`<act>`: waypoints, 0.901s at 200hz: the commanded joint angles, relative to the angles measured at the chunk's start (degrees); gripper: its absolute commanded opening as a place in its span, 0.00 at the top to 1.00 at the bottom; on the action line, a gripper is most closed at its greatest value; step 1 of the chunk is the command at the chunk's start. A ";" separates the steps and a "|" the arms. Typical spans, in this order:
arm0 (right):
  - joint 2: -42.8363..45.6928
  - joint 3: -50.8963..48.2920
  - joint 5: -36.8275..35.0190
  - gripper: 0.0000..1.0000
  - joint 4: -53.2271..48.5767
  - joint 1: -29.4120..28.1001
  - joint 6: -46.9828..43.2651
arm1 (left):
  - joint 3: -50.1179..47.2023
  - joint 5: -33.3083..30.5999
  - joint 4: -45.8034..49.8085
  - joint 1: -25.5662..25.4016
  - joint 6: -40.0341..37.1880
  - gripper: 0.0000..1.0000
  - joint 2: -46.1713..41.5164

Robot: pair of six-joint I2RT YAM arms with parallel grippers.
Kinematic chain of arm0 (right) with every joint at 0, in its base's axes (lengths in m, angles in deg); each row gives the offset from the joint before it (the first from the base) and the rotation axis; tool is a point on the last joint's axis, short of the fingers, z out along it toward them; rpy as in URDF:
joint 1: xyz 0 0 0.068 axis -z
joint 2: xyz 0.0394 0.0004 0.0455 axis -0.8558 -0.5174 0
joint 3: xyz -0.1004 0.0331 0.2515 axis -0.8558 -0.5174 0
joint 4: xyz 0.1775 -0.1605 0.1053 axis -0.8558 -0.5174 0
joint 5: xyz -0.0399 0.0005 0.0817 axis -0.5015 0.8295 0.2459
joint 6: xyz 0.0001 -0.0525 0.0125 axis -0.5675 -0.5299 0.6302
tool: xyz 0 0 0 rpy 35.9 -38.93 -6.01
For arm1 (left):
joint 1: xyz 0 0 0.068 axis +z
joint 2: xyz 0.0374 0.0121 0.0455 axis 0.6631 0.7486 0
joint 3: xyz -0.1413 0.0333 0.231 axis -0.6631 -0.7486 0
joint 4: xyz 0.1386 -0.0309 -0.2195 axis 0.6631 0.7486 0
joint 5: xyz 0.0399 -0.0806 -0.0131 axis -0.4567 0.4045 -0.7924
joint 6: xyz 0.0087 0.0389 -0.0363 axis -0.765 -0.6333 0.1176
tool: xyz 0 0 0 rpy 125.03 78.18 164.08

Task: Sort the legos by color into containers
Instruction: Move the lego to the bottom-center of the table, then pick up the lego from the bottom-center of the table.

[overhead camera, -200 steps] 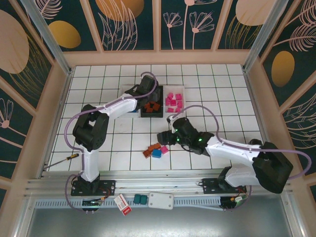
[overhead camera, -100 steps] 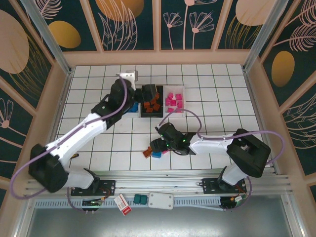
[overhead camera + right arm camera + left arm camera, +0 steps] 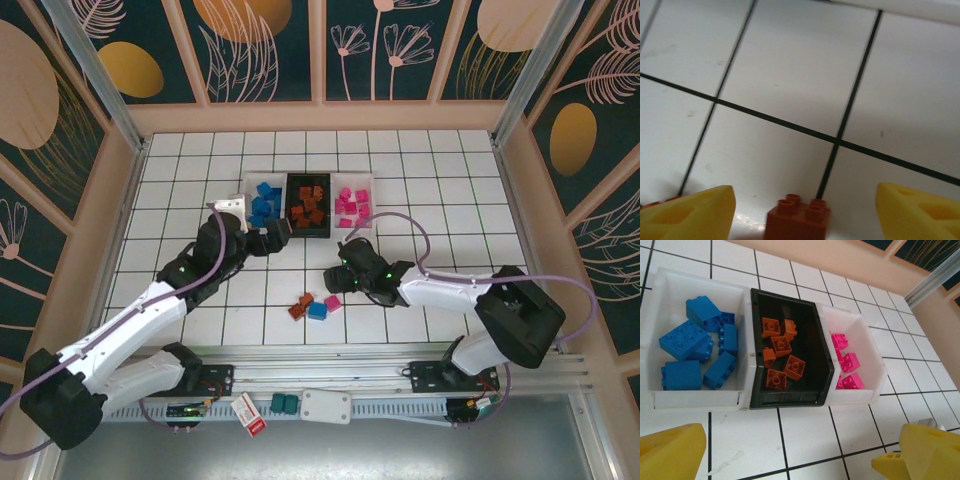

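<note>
Three containers stand in a row at the back: a white one (image 3: 262,203) (image 3: 695,340) with several blue legos, a black one (image 3: 308,205) (image 3: 787,355) with orange-brown ones, and a white one (image 3: 353,204) (image 3: 852,360) with pink ones. Four loose legos lie together on the tiles: two orange-brown (image 3: 298,308), one blue (image 3: 318,311) and one pink (image 3: 333,302). My left gripper (image 3: 277,234) (image 3: 804,450) hangs open and empty just in front of the containers. My right gripper (image 3: 336,277) (image 3: 805,200) is open just right of and beyond the loose legos; an orange-brown brick (image 3: 798,220) shows between its fingers, touching neither.
Wooden walls enclose the tiled floor on three sides. On the near rail lie two dark teal blocks (image 3: 283,403), a red-and-white tag (image 3: 248,413) and a white plate (image 3: 325,405). The left arm stretches diagonally across the left tiles.
The left gripper has drawn back from over the black container to the tiles in front of it and opened. The right gripper has shifted from over the loose legos, away and rightward.
</note>
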 commanded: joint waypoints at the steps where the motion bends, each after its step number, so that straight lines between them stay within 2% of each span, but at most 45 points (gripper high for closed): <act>1: -0.51 1.93 0.40 0.22 0.37 -1.23 0.53 | -1.63 -0.68 0.37 -0.07 1.61 0.02 -1.33; 23: -3.69 1.87 -2.39 0.22 -0.81 -1.23 2.89 | -3.07 -1.05 0.54 -0.10 2.13 0.01 -1.67; 55: -3.61 -0.70 -3.40 0.29 0.76 -1.06 4.07 | -5.91 -2.04 0.63 -0.18 3.05 0.01 -3.63; 95: -3.97 -1.24 0.23 0.55 2.95 -1.05 3.31 | -9.56 -4.06 2.25 -0.11 5.04 0.01 -5.56; 126: -2.40 0.92 1.81 0.68 3.19 -1.10 1.35 | -11.93 -4.50 3.46 -0.16 6.69 0.01 -7.94; 156: -1.55 6.88 2.36 0.71 2.93 0.25 -1.73 | -13.70 -3.78 4.54 -0.07 7.32 0.01 -9.64; 180: -5.39 14.62 3.91 0.71 4.18 2.72 -4.21 | -15.11 -2.65 5.60 -0.15 7.87 0.01 -9.68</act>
